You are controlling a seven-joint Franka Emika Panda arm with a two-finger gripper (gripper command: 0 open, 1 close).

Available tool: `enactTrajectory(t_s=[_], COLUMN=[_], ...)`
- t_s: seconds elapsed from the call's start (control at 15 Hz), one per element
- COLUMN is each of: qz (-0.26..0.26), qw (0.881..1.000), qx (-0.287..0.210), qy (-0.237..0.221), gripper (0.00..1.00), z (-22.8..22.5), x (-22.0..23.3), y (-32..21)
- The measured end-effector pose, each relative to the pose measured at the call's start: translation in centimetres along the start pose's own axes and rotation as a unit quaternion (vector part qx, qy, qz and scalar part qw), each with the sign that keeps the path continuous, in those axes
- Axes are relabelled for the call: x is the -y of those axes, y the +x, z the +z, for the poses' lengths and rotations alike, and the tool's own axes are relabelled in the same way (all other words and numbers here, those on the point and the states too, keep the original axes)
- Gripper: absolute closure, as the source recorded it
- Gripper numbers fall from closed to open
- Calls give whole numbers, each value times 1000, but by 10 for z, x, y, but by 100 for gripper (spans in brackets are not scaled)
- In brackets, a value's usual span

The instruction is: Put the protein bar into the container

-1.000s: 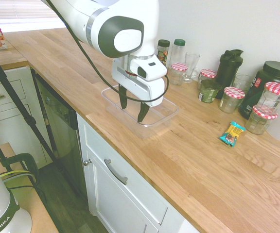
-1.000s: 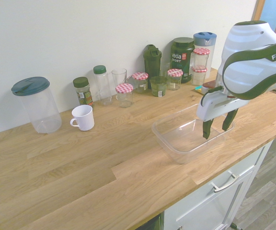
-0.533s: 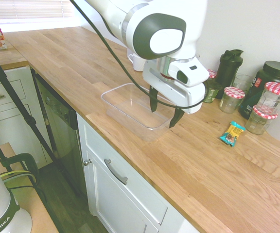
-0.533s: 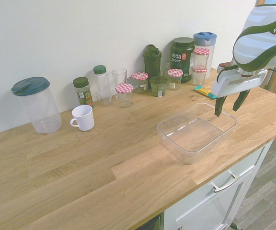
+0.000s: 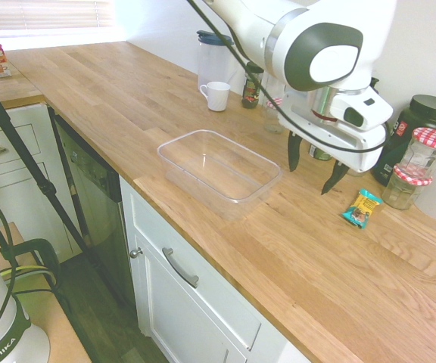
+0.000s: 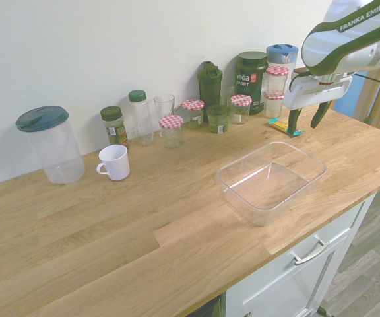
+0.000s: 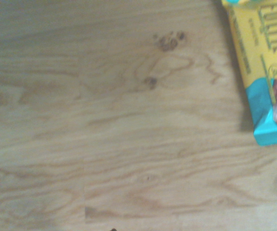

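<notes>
Pincer [image 5: 312, 165] spread, empty, now off the container [image 5: 219, 165] and right of it in frame, nearing protein bar [image 5: 362, 208] on counter [image 5: 294, 249]; grasp comes next.

the white robot arm [image 6: 348, 30] at the upper right of the second exterior view reads "franka emika". the dark green round tub [image 6: 251, 78] at the wall reads "vega sport". print on the yellow and teal foil-wrapped protein bar [image 7: 268, 72] is too blurred to read.
</notes>
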State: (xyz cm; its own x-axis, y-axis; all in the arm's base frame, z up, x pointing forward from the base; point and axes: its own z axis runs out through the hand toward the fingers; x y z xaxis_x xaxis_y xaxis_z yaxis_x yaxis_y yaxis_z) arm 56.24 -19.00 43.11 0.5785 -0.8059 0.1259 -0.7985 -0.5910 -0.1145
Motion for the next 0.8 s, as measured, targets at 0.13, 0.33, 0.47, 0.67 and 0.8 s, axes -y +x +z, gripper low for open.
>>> enactTrajectory(t_s=[0.13,0.33,0.47,0.67,0.8], qz=[-9,-18,-20,-15,-14], qw=[1000,1000,999,999,999], qx=[-12,-16,-19,-31,-32], qy=[-9,-20,-27,-33,-34], gripper=[0,0,0,0,0], z=[5,28,44,55,64], x=[10,19,24,27,29], y=[18,42,58,81,90])
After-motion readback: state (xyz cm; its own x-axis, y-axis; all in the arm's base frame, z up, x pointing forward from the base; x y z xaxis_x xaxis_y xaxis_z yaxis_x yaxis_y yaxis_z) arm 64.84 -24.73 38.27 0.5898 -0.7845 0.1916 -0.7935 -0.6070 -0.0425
